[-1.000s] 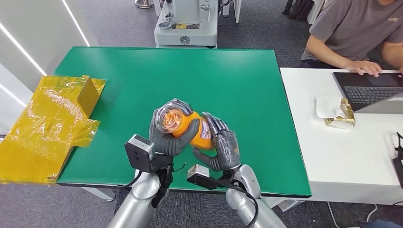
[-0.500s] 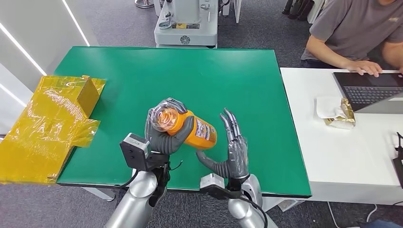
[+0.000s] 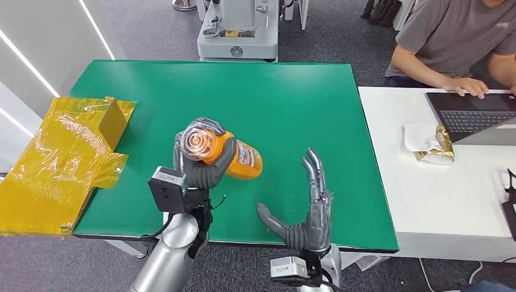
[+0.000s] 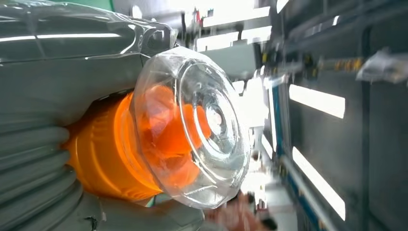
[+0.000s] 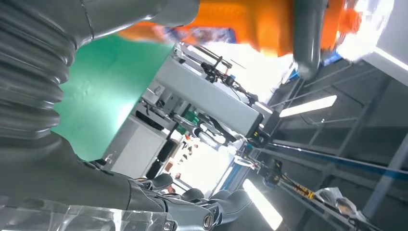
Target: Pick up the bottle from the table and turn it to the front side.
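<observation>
An orange bottle (image 3: 234, 159) with a clear domed cap (image 3: 196, 143) is lifted above the green table (image 3: 286, 97), lying tilted with the cap to the left. My left hand (image 3: 204, 167) grips it around the neck end. The left wrist view shows the clear cap (image 4: 202, 130) over the orange bottle body (image 4: 108, 159), with my hand's grey fingers (image 4: 43, 159) wrapped around it. My right hand (image 3: 307, 210) is apart from the bottle, to its right and nearer me, fingers spread and holding nothing. In the right wrist view the bottle (image 5: 250, 19) appears past my right hand (image 5: 159, 204).
A yellow foil-wrapped box (image 3: 64, 158) overhangs the table's left edge. To the right stands a white desk (image 3: 426, 194) with a laptop (image 3: 477, 118), a wrapped packet (image 3: 435, 146) and a seated person (image 3: 456, 42). A grey machine base (image 3: 238, 30) stands behind the table.
My right hand let go of the bottle's lower end and drew back to the right and toward me. My left hand carried the bottle slightly left, still gripping it.
</observation>
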`<state>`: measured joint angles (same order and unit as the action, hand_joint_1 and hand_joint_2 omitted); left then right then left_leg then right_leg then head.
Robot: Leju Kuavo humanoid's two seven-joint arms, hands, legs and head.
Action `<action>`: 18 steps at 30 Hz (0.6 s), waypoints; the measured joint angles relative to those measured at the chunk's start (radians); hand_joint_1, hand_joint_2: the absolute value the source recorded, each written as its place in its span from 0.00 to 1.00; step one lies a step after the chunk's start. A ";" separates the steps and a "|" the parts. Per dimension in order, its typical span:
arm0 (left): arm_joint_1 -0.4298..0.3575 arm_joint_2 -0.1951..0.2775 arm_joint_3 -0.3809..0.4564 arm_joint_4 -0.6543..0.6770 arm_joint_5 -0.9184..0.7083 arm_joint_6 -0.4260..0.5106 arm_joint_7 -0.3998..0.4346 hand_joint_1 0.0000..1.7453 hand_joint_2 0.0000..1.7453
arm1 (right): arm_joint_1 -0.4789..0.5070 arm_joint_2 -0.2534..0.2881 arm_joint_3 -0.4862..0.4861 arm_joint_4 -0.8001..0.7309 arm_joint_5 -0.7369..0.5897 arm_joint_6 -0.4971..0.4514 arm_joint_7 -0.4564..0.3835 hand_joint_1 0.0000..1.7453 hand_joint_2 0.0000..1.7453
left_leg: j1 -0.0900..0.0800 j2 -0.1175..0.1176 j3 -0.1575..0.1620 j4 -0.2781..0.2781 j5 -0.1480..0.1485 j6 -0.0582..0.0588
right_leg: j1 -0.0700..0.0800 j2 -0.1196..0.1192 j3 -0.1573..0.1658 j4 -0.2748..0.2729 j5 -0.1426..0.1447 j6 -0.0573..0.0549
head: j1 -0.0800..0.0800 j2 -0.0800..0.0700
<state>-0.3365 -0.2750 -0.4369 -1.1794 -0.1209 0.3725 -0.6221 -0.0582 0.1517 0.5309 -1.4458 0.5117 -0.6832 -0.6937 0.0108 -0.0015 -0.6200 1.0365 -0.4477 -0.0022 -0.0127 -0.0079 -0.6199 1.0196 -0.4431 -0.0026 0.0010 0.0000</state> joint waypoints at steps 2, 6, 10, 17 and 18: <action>0.000 0.007 0.025 -0.018 -0.012 0.024 -0.003 1.00 1.00 | 0.024 0.000 0.001 -0.019 -0.006 0.000 -0.001 0.00 1.00 | 0.000 0.000 0.000 0.000 0.000 0.000 | 0.000 0.000 0.000 0.000 0.000 0.000 | 0.000 0.000; 0.005 0.040 0.078 -0.069 -0.036 0.050 -0.008 1.00 1.00 | 0.074 0.000 0.001 -0.055 -0.039 0.000 -0.002 0.00 1.00 | 0.000 0.000 0.000 -0.001 0.000 0.000 | 0.000 0.000 0.000 0.000 0.000 0.000 | 0.000 0.000; 0.003 0.092 0.141 -0.120 -0.110 0.121 -0.017 1.00 1.00 | 0.097 0.000 0.002 -0.073 -0.058 0.000 -0.002 0.00 1.00 | 0.000 0.000 0.000 -0.001 0.000 0.000 | 0.000 0.000 0.000 0.000 -0.001 -0.001 | 0.000 0.000; -0.060 0.185 0.196 -0.137 -0.507 0.212 0.020 1.00 1.00 | 0.088 0.000 0.008 -0.069 -0.090 0.005 -0.002 0.00 1.00 | 0.000 0.000 0.000 -0.001 0.000 0.000 | 0.000 0.000 0.000 0.000 0.000 -0.001 | 0.000 0.000; -0.077 0.197 0.200 -0.129 -0.583 0.230 0.042 1.00 1.00 | 0.085 0.001 0.008 -0.067 -0.091 0.007 -0.001 0.00 1.00 | 0.000 0.000 0.000 -0.001 0.000 0.000 | 0.000 0.000 0.000 0.000 0.000 -0.001 | 0.000 0.000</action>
<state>-0.4136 -0.0784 -0.2373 -1.3080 -0.7043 0.6021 -0.5796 0.0267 0.1526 0.5394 -1.5127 0.4203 -0.6765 -0.6950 0.0110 -0.0010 -0.6198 1.0358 -0.4472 -0.0025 -0.0125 -0.0080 -0.6197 1.0199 -0.4431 -0.0033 0.0012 0.0000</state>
